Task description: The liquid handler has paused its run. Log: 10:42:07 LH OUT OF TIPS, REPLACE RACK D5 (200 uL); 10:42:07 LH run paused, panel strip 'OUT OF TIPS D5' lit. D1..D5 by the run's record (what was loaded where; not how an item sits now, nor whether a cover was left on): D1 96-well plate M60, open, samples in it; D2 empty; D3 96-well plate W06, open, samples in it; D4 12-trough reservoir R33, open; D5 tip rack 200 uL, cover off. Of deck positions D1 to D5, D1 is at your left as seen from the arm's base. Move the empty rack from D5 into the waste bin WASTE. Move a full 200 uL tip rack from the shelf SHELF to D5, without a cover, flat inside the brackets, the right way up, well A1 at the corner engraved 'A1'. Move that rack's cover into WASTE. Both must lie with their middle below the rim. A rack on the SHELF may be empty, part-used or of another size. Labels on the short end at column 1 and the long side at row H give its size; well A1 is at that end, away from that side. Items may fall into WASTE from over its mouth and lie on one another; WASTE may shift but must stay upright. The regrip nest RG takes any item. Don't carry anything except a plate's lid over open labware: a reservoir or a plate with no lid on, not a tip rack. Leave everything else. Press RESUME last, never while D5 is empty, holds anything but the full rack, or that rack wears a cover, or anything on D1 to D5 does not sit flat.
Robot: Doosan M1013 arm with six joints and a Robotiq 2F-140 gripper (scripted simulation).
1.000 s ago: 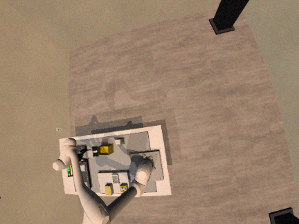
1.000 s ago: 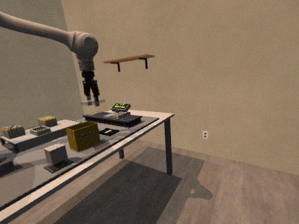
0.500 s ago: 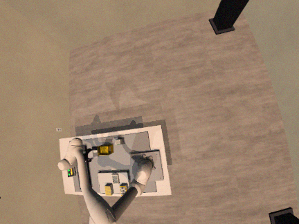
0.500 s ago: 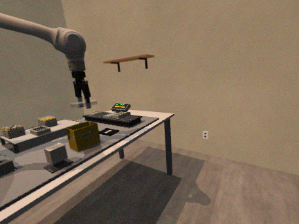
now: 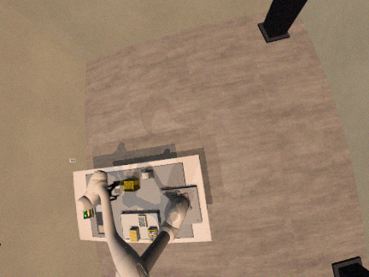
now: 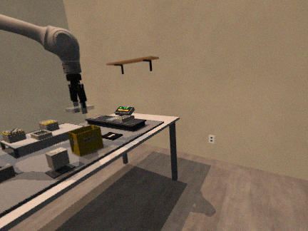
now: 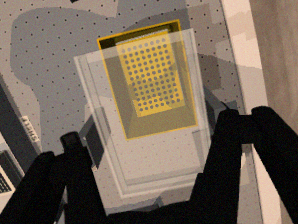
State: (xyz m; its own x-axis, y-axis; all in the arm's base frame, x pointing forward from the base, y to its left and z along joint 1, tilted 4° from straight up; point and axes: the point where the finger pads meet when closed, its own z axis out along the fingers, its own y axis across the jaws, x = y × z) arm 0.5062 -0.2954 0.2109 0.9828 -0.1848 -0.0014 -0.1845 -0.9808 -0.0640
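Note:
My gripper (image 7: 151, 109) is shut on a clear tip-rack cover (image 7: 150, 115) and holds it flat, high above the table. Through the cover I see the yellow waste bin (image 7: 145, 80) below, with a yellow rack of empty holes (image 7: 147, 75) lying inside it. In the side view the gripper (image 6: 79, 105) holds the cover (image 6: 80, 108) well above the waste bin (image 6: 85, 140). From overhead the gripper (image 5: 114, 190) is just left of the bin (image 5: 130, 185).
The liquid handler deck (image 6: 115, 122) with its lit panel (image 6: 124, 110) stands behind the bin. The black RG nest (image 6: 113, 136) lies beside the bin. The low shelf (image 6: 36, 137) holds several racks. A white box (image 6: 57, 158) stands near the table's front edge.

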